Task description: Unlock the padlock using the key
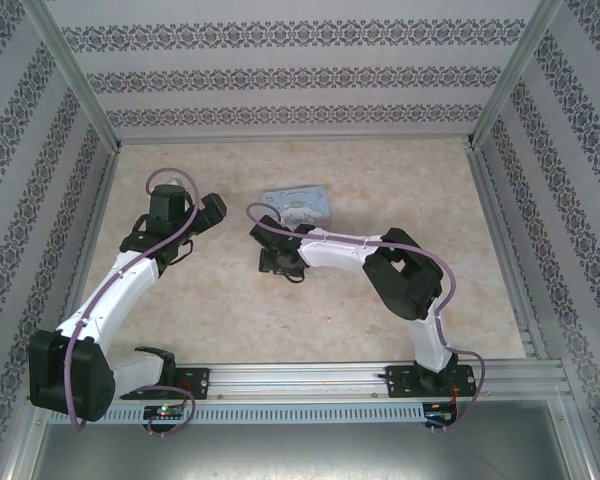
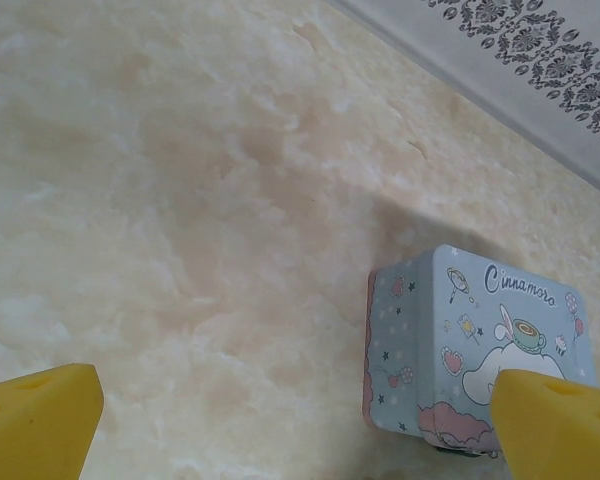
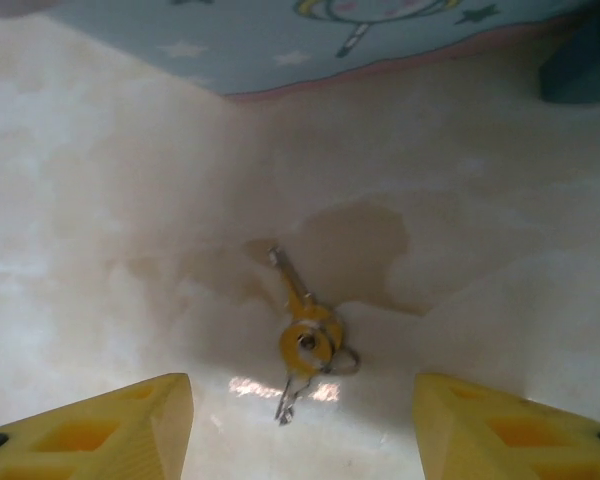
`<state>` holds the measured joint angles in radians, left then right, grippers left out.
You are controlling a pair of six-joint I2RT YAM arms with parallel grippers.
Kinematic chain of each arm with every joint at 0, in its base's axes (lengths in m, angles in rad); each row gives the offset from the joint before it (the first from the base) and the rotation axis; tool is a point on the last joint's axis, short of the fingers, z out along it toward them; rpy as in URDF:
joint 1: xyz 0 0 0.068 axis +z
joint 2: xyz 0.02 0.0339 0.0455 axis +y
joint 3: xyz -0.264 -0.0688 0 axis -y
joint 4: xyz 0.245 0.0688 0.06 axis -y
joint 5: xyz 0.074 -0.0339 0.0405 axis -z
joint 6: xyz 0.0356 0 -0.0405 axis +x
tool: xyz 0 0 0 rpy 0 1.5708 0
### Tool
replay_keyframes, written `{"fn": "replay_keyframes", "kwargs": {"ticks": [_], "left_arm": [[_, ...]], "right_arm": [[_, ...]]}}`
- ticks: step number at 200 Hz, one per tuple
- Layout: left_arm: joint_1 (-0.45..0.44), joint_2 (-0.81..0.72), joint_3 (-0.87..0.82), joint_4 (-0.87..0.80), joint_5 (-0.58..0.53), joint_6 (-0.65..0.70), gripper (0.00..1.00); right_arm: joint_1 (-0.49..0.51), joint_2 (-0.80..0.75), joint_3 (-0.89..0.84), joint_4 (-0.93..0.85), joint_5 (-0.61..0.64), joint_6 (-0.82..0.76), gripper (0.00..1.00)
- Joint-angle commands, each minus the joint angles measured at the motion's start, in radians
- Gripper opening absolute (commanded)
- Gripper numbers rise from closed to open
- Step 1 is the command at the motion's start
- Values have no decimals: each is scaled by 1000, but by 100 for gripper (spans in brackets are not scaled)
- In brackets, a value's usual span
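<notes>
Right claw (image 3: 300,405) spread, straddling the small yellow-headed metal key (image 3: 307,342) without touching it. Left claw (image 2: 295,425) spread wide, with a pale blue cartoon-printed tin box (image 2: 450,340) lettered "Cinnamoro" just ahead, by one fingertip.

Bare bench (image 3: 100,200) lies open on every side of the key (image 3: 308,340), which sits untouched between the right hand's (image 3: 300,400) parted jaws, and the tin box (image 3: 310,40) beyond leaves the far approach clear.

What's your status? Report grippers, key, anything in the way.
Left gripper open, empty, near the tin box. Right gripper open, straddling the key, not gripping. Key flat on table, nothing blocking it.
</notes>
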<state>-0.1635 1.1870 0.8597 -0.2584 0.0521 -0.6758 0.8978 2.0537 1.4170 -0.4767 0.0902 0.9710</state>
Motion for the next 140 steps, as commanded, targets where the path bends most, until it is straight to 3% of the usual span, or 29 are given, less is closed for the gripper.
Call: {"fn": "replay_keyframes", "kwargs": {"ticks": [1, 59, 140], "left_arm": [[13, 10, -29, 32, 14, -55, 99], [21, 1, -54, 54, 26, -75, 99], [24, -20, -67, 66, 36, -80, 99]], "right_arm": [[19, 39, 70, -83, 70, 9, 59], [40, 132, 188, -191, 128, -29, 56], [46, 177, 173, -199, 131, -14, 47]]}}
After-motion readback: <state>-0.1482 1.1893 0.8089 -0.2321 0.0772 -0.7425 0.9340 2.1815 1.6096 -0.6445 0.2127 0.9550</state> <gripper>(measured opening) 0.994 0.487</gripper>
